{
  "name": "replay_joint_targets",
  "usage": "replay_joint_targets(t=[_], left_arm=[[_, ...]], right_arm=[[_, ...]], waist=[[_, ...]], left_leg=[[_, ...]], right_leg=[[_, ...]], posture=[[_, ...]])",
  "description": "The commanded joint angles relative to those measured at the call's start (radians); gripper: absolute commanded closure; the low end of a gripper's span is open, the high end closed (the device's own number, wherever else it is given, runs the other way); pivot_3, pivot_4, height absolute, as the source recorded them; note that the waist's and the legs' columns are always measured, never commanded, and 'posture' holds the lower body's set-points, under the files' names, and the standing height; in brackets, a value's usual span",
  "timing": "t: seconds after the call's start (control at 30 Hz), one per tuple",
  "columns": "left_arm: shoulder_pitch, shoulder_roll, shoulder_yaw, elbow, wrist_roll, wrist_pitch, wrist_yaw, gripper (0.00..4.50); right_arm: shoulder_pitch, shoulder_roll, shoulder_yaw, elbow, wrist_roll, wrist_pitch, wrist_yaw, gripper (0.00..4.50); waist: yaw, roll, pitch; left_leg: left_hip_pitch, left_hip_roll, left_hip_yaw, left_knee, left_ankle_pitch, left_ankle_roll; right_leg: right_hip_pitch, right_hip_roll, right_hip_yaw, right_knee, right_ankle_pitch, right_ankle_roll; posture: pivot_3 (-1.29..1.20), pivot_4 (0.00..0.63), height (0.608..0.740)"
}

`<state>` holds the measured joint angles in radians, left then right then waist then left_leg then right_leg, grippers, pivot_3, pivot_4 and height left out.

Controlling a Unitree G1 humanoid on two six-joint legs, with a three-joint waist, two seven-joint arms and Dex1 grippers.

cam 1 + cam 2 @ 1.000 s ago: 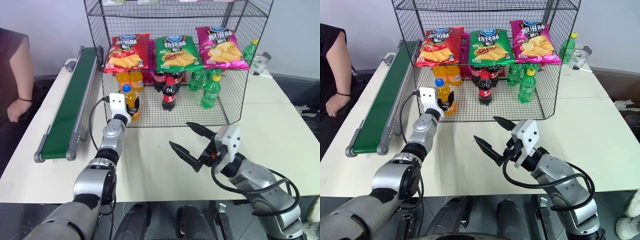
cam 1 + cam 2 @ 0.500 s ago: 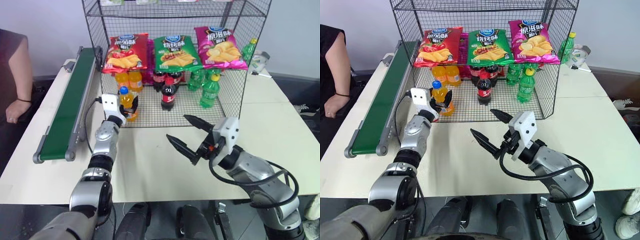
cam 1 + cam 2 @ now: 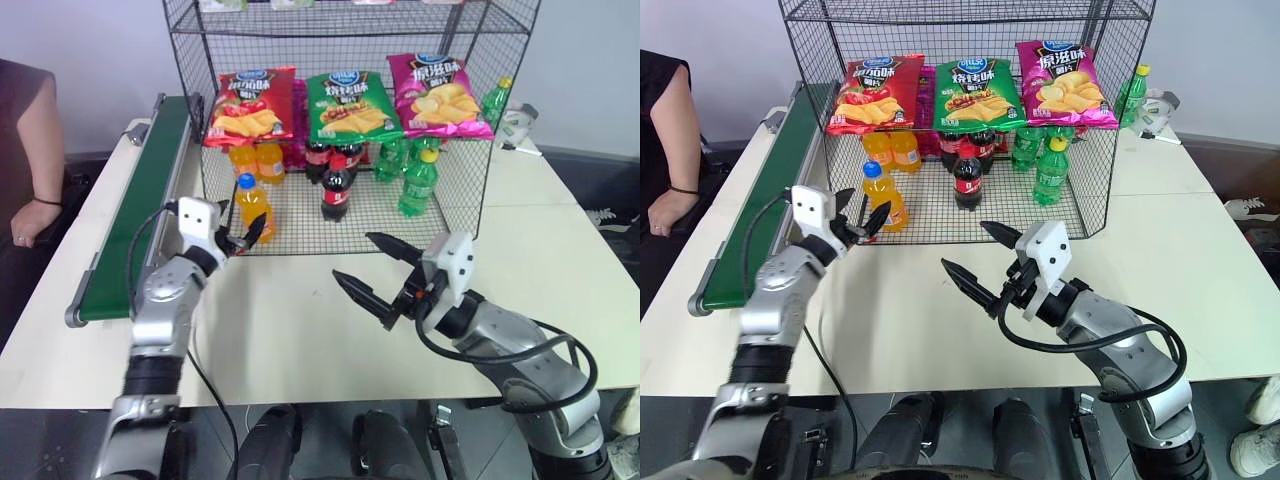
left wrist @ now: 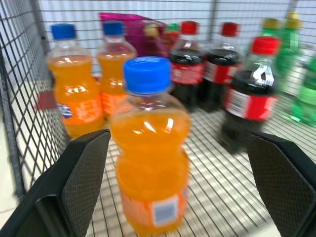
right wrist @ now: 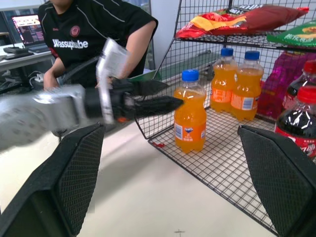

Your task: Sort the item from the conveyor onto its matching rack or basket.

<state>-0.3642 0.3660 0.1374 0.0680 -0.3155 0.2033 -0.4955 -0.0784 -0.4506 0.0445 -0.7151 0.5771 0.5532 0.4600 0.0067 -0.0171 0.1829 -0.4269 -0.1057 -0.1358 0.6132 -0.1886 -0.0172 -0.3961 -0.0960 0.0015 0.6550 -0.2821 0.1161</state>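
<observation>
While the orange soda bottle (image 3: pixel 251 207) stands upright on the wire floor of the black mesh rack (image 3: pixel 455 215), near its front left corner, the left end effector (image 3: pixel 243 236) hovers just in front of it, fingers spread and empty, not touching. The right end effector (image 3: pixel 369 267) hangs with fingers apart, empty, over the surface (image 3: pixel 290 320), well apart from the bottle.

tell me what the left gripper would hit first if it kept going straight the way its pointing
Most likely the orange soda bottle standing at the front of the rack's wire floor: the open left gripper points right at it from just in front, not touching.
</observation>
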Motion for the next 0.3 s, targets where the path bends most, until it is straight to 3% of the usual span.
replay_joint_targets(t=[0.03,0.17,0.3], left_arm=[[0.067,0.104,0.067,-0.168,-0.091,0.121,-0.074,0.05],[0.160,0.212,0.141,-0.247,-0.151,0.203,-0.124,0.05],[0.225,0.259,0.188,-0.279,-0.184,0.232,-0.148,0.05]], right_arm=[[0.014,-0.003,-0.019,-0.044,0.013,-0.024,0.012,0.00],[0.034,-0.003,-0.022,-0.027,0.004,-0.045,0.035,0.00],[0.037,-0.009,-0.032,-0.005,0.006,-0.061,0.062,0.00]], waist=[[-0.001,0.000,0.000],[-0.001,0.001,0.000],[0.004,0.001,0.000]], left_leg=[[0.000,0.000,0.000,0.000,0.000,0.000],[0.000,0.000,0.000,-0.001,0.000,0.000],[0.000,0.000,0.000,-0.001,0.000,0.000]], right_leg=[[0.000,0.000,0.000,0.000,0.000,0.000],[0.000,-0.001,0.001,0.000,0.000,0.000],[-0.003,-0.001,0.001,-0.001,-0.002,-0.003]], posture=[[0.00,0.150,0.740],[0.00,0.150,0.740],[0.00,0.150,0.740]])
